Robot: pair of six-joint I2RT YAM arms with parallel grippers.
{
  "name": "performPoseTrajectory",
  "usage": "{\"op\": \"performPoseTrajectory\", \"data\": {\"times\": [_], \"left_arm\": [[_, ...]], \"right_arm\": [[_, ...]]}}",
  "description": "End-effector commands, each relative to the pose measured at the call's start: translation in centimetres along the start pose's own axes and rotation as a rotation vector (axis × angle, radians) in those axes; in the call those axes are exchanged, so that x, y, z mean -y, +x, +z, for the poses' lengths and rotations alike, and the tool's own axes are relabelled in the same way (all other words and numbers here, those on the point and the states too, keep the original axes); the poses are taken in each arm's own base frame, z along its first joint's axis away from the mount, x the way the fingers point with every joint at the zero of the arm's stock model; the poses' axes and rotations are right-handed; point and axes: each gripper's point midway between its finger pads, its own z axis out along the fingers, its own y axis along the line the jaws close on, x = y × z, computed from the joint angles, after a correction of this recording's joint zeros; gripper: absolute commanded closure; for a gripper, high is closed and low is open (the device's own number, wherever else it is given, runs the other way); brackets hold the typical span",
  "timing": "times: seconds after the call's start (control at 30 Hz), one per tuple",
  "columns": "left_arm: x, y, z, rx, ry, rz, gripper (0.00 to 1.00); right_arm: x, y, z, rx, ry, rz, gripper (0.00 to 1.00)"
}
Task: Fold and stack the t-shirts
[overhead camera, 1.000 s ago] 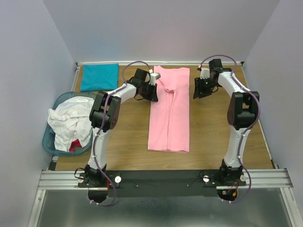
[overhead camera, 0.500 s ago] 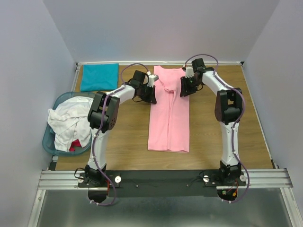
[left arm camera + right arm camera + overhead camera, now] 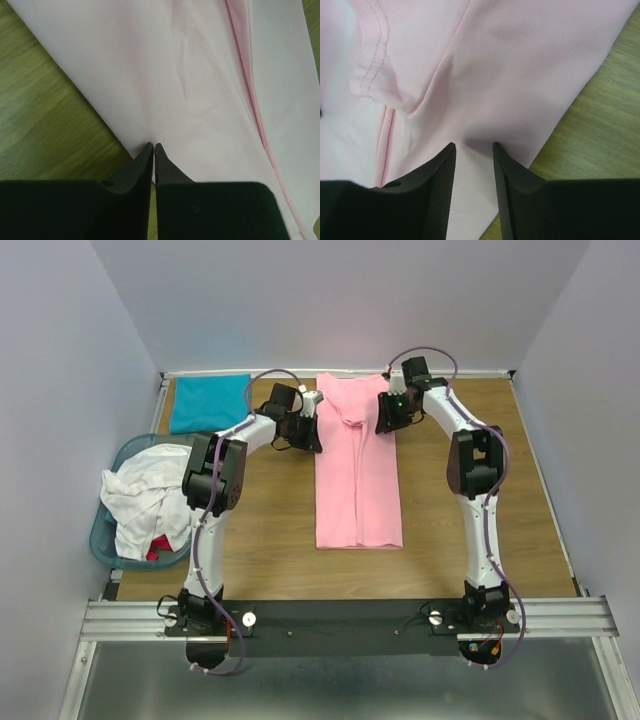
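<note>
— Where's the pink shirt [image 3: 358,475]?
— Folded into a long strip, lying lengthwise down the middle of the table [image 3: 270,540], collar at the far end.
— And the grippers?
— The left gripper [image 3: 154,146] is pinched tight on the strip's left edge. The right gripper [image 3: 474,146] sits over the right edge, jaws a narrow gap apart. Whether they touch the cloth, I can't tell.
— Other shirts?
— The teal shirt [image 3: 208,402] is folded in the far left corner. The white shirts [image 3: 145,495] are heaped in the basket [image 3: 104,548] on the left.

The wooden desk [image 3: 270,540] bears a long-folded pink t-shirt [image 3: 358,480] at centre, a folded teal t-shirt [image 3: 208,403] at eleven o'clock, a blue basket [image 3: 105,545] at nine.
</note>
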Motion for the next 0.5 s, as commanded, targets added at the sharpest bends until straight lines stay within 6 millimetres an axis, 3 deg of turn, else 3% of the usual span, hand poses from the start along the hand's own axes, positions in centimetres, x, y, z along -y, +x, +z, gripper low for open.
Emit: {"op": "performPoseTrajectory", "data": {"times": [0.0,0.1,0.17,0.23,0.27,0.33,0.37,0.4,0.43,0.47], "left_arm": [[-1.5,-0.4,0.1,-0.009,0.000,0.000,0.87],[-0.5,-2.5,-1.0,0.032,0.020,0.041,0.85],[0.4,-4.0,-2.0,0.062,0.034,0.074,0.81],[2.5,-6.6,-4.6,0.122,0.052,0.136,0.76],[2.6,-6.6,-4.6,0.122,0.055,0.137,0.76],[4.2,-8.6,-7.2,0.181,0.052,0.212,0.66],[4.8,-8.9,-8.1,0.197,0.048,0.243,0.64],[6.2,-10.8,-10.7,0.265,0.036,0.324,0.52],[7.0,-11.6,-12.1,0.302,0.025,0.373,0.47],[7.3,-11.8,-13.2,0.336,0.002,0.417,0.35]], "right_arm": [[0.7,0.7,1.6,-0.024,0.041,0.008,0.53],[-0.1,-1.2,0.2,0.024,0.025,-0.011,0.46],[-0.9,-3.4,-2.0,0.084,0.033,-0.035,0.38],[-1.3,-6.5,-5.2,0.174,0.075,-0.091,0.24],[-1.9,-7.7,-6.6,0.212,0.077,-0.117,0.24],[-2.6,-9.7,-9.4,0.275,0.095,-0.190,0.11],[-3.8,-11.1,-12.5,0.336,0.098,-0.231,0.09],[-4.1,-11.1,-13.5,0.346,0.102,-0.252,0.07],[-4.5,-11.4,-14.9,0.366,0.111,-0.279,0.06],[-5.3,-12.0,-17.5,0.406,0.127,-0.334,0.05]]}}
